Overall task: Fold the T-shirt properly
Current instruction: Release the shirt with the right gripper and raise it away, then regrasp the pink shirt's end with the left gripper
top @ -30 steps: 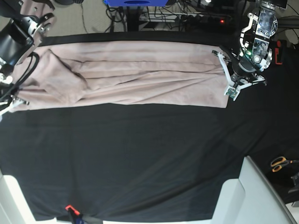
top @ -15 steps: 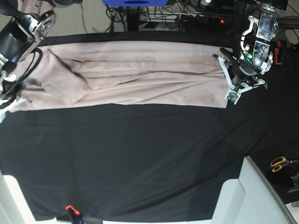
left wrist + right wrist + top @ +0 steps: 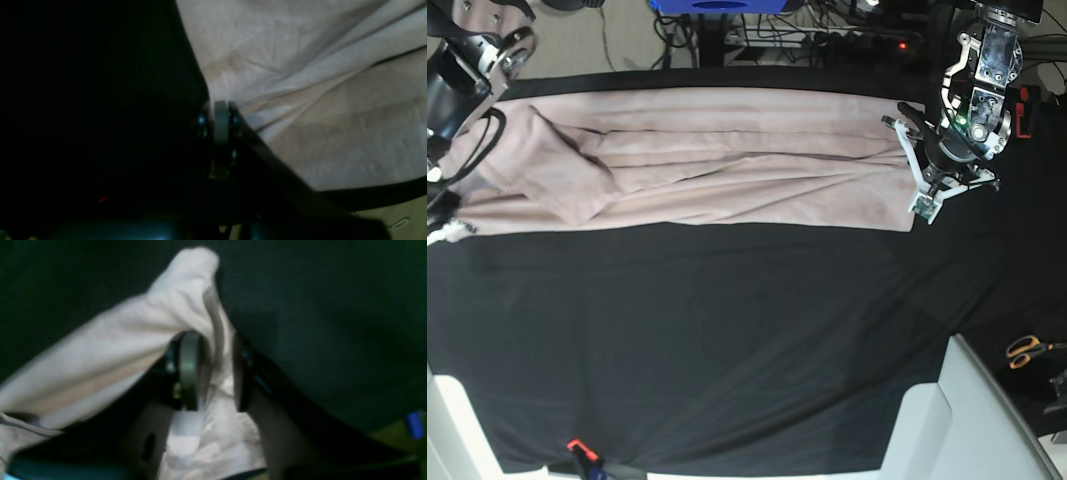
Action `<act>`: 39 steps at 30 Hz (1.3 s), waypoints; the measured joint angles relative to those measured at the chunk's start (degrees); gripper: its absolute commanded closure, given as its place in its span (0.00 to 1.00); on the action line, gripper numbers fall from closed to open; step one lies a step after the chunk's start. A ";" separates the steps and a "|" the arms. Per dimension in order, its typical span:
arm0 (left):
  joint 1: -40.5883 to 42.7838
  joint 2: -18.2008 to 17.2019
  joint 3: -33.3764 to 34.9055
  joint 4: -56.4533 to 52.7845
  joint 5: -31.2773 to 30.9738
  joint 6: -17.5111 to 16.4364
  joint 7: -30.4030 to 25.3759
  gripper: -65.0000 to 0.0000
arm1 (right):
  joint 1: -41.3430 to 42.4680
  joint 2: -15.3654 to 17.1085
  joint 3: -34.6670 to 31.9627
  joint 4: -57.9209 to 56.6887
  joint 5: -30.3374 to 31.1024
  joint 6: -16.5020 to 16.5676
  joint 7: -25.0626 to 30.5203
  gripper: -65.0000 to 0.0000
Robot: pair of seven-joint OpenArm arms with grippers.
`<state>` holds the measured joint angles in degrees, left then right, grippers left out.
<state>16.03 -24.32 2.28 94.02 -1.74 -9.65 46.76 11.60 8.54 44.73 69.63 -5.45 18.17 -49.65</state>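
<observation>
The pale pink T-shirt (image 3: 707, 160) lies as a long band across the far side of the black table cloth (image 3: 727, 330). At its right end, my left gripper (image 3: 915, 168) is pinched shut on the hem. In the left wrist view the left gripper (image 3: 218, 107) has the T-shirt (image 3: 317, 100) creasing toward its tips. At the left end, my right gripper (image 3: 213, 370) stands with its jaws apart and a fold of the T-shirt (image 3: 133, 326) loose between the fingers (image 3: 189, 368). The right arm (image 3: 457, 80) reaches over the shirt's left end; its fingertips are hard to make out in the base view.
Orange-handled scissors (image 3: 1027, 350) lie at the right edge. A white block (image 3: 967, 420) fills the front right corner. A red clamp (image 3: 577, 446) grips the cloth's front edge. Cables and a blue box (image 3: 717, 6) sit behind the table.
The right gripper's jaws have parted, and the shirt's left end has settled flatter on the cloth. The right arm has drawn back toward the far left. The left arm has barely moved.
</observation>
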 measured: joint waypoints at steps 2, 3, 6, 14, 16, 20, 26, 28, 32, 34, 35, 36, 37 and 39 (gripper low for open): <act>0.02 -0.02 0.00 0.13 0.02 0.02 0.24 1.00 | -1.64 0.09 -0.04 6.36 -0.26 -0.39 0.37 0.92; 0.04 -0.02 0.00 0.48 0.07 0.02 0.22 1.00 | -2.25 -0.24 0.13 9.46 -0.74 -0.31 0.46 0.93; 0.13 0.02 0.00 1.77 0.00 0.00 0.13 1.00 | -3.69 -2.67 0.22 15.87 -0.59 -0.20 -0.07 0.93; 0.17 -0.02 -0.04 1.86 0.02 0.00 0.22 1.00 | -7.26 -4.31 -11.72 15.74 0.22 15.37 -2.43 0.95; 0.22 -0.04 -0.04 1.75 0.04 0.02 0.24 1.00 | -7.10 -4.39 -11.72 14.45 0.31 15.26 -1.92 0.95; 0.17 0.00 -0.04 1.75 0.02 0.02 0.20 1.00 | -4.37 -2.91 -11.32 5.57 -0.31 14.84 -0.72 0.95; 0.20 -0.07 -0.04 1.73 0.04 0.02 0.20 1.00 | -2.80 -1.14 -11.37 -4.92 -0.48 14.58 7.63 0.95; 0.11 0.00 -0.04 0.94 0.00 0.00 0.17 1.00 | -2.78 -0.26 -11.37 -5.57 -0.15 14.84 8.17 0.95; 0.07 0.02 -0.04 -1.97 -0.20 -0.02 0.15 1.00 | -2.73 2.10 -11.37 -5.53 -0.15 14.73 8.79 0.95; 0.00 -0.02 -0.04 -2.34 -0.17 0.00 0.13 1.00 | -2.34 3.23 -11.34 -5.64 -0.39 14.64 8.72 0.95; -0.04 0.00 -0.04 -2.38 -0.13 0.00 0.15 1.00 | -2.01 3.76 -11.34 -6.19 -0.37 14.64 9.01 0.95; -0.02 0.00 -0.04 -2.38 -0.15 0.00 0.09 1.00 | -1.60 4.24 -11.34 -7.19 -0.35 14.67 9.07 0.95; 0.00 0.00 -0.04 -2.40 -0.15 0.00 0.00 1.00 | -0.94 4.63 -11.34 -8.59 -0.20 14.69 9.38 0.95; -0.02 0.00 -0.04 -2.40 -0.13 0.00 0.00 1.00 | 0.00 5.22 -11.34 -12.37 -0.17 14.64 12.63 0.95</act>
<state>16.01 -24.32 2.24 91.61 -1.87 -9.65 46.76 11.60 13.76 33.39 57.25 -5.63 32.82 -37.01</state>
